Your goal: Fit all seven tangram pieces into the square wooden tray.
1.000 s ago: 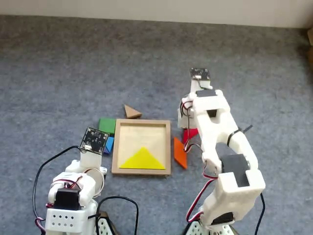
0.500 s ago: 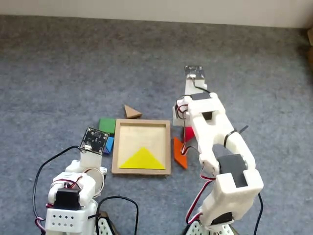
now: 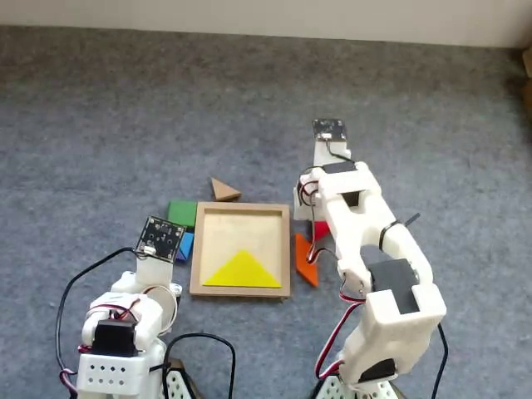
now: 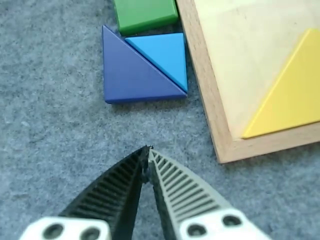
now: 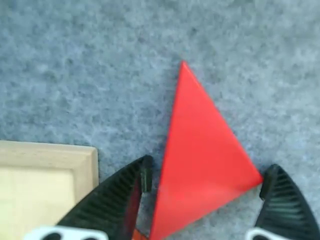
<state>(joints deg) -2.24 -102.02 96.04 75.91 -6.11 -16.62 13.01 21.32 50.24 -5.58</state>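
The square wooden tray (image 3: 199,249) lies on the grey carpet with a yellow triangle (image 3: 241,270) in its near half. My right gripper (image 5: 208,176) is open, its fingers straddling the red triangle (image 5: 200,150) just off the tray's corner (image 5: 50,155). In the high view the right arm (image 3: 353,204) covers most of the red triangle (image 3: 322,227). My left gripper (image 4: 148,156) is shut on nothing, low over the carpet. Just beyond it lie a dark blue triangle (image 4: 130,77) and a light blue triangle (image 4: 165,52), beside the tray rim (image 4: 210,115).
A green square (image 3: 182,213) and the blue pieces (image 3: 184,245) lie left of the tray. A brown triangle (image 3: 223,190) sits behind it. An orange piece (image 3: 306,259) lies along its right side. Open carpet stretches behind and to both sides.
The right arm's wrist has shifted a little to the left over the red triangle. The left arm and the pieces have stayed put.
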